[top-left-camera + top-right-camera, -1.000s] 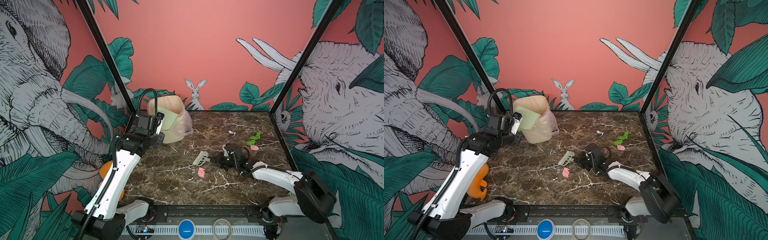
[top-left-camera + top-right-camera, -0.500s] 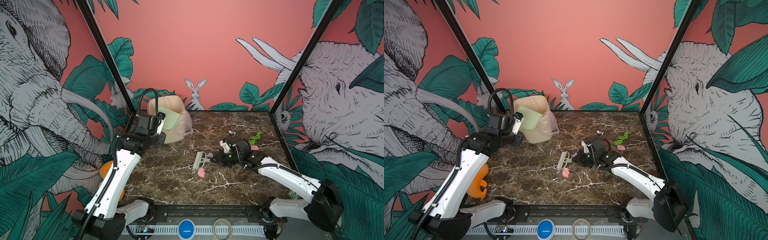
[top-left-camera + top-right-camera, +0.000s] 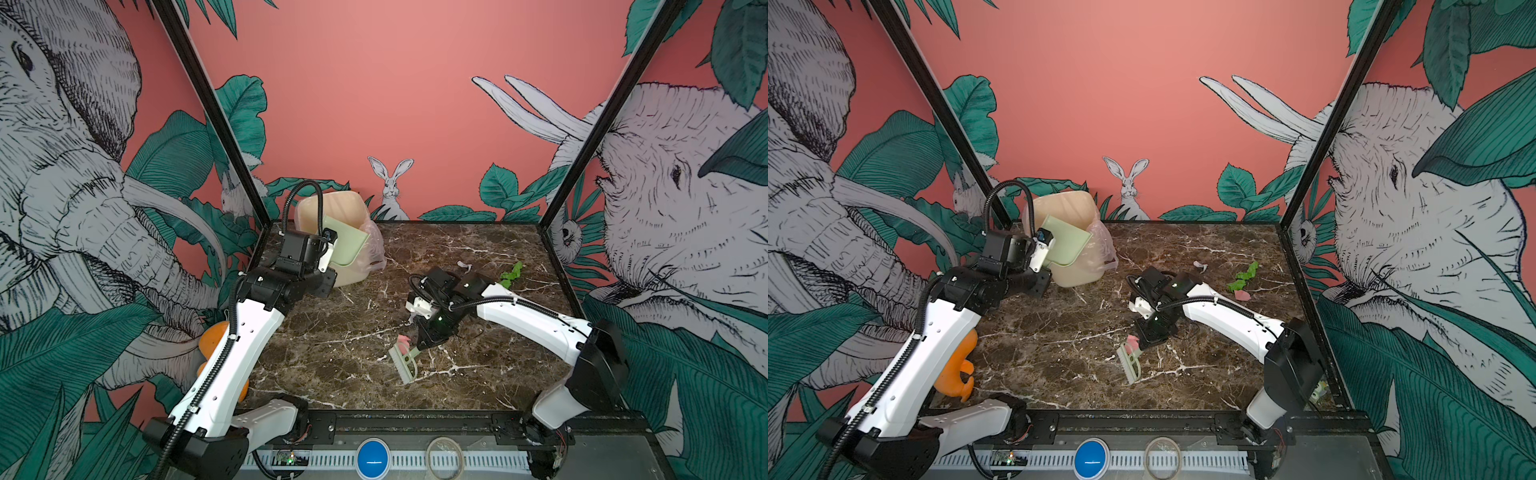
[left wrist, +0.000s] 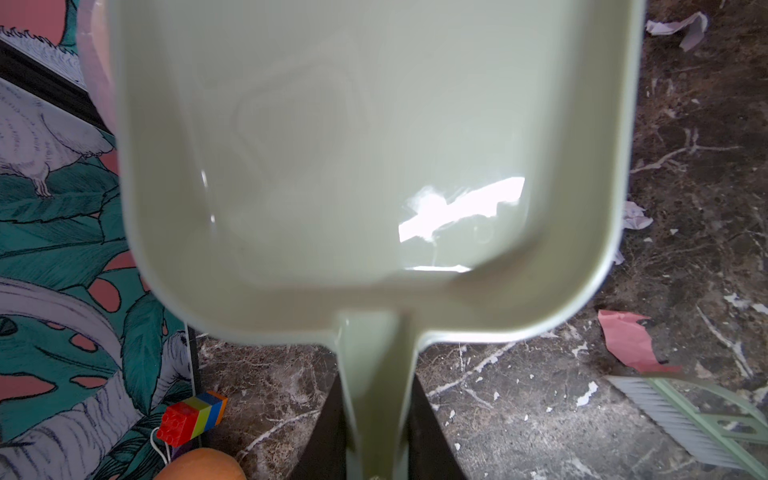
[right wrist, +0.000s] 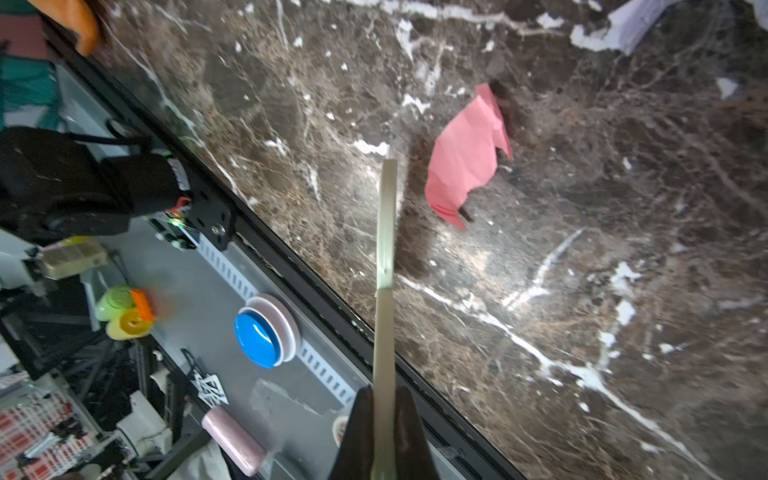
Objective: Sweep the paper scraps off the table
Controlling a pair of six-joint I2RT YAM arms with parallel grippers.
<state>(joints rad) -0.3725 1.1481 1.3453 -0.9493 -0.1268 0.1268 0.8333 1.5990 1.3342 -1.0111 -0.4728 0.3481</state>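
Right gripper [image 3: 419,348] of mine pinches the brush [image 3: 402,365] handle, low over the table [image 3: 332,370]. The pink scrap [image 3: 403,340] lies just beside the bristles. The green scrap [image 3: 512,274] and the white scrap [image 3: 464,264] lie near the far right side. My left gripper [image 3: 328,254] pinches the dustpan [image 3: 347,245] handle, up by the cream bin [image 3: 328,208].

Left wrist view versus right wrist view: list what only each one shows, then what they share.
Only the left wrist view: the pale green dustpan, its handle clamped in the left gripper, and a multicoloured toy brick.
Only the right wrist view: the right gripper shut on the brush, seen edge-on, and a blue button beyond the front edge of the table.
Both: the brush, a pink paper scrap lying close to it, and the table.
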